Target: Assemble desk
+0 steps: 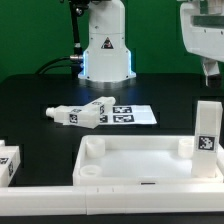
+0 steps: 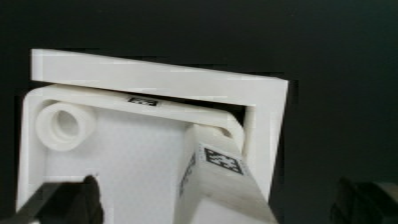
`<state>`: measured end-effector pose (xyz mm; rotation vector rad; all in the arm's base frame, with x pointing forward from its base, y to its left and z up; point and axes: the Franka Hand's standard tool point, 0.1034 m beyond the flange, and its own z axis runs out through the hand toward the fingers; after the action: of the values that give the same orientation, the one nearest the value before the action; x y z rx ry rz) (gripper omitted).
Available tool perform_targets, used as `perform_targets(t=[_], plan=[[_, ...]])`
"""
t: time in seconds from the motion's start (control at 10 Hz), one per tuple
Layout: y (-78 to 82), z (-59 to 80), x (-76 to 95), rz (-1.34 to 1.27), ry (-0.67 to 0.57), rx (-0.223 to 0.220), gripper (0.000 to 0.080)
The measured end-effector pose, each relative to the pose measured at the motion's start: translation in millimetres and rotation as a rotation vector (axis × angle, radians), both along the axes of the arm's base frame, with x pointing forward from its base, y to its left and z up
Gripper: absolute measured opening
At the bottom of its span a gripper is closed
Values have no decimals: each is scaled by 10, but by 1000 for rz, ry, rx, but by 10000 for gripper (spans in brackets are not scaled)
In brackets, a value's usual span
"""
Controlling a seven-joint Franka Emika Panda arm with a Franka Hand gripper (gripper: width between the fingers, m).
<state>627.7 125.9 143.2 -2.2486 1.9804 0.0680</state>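
White leg [image 1: 206, 128] upright at tabletop [image 1: 140, 162] cnr.

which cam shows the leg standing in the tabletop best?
Exterior view: the leg appears full length, upright, tag visible, at the tabletop corner on the exterior view's right. The wrist view sees it close but foreshortened, one end cut off by the frame.

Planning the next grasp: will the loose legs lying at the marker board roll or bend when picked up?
Probably won't roll: the loose legs look square-sectioned and lie flat. Likely stiff, apparently solid white plastic. Smooth faces might slip when pinched.
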Motion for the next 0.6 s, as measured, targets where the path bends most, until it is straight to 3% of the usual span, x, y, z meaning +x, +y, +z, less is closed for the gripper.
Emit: perform_targets(t=[0.2, 0.3, 0.4, 0.6], plan=[[-60, 101, -124, 164, -22, -3, 649], [-172, 260, -175, 276, -56, -6, 649], [-236, 281, -277, 367, -70, -11, 649], [-235, 258, -290, 479, -82, -21, 649]])
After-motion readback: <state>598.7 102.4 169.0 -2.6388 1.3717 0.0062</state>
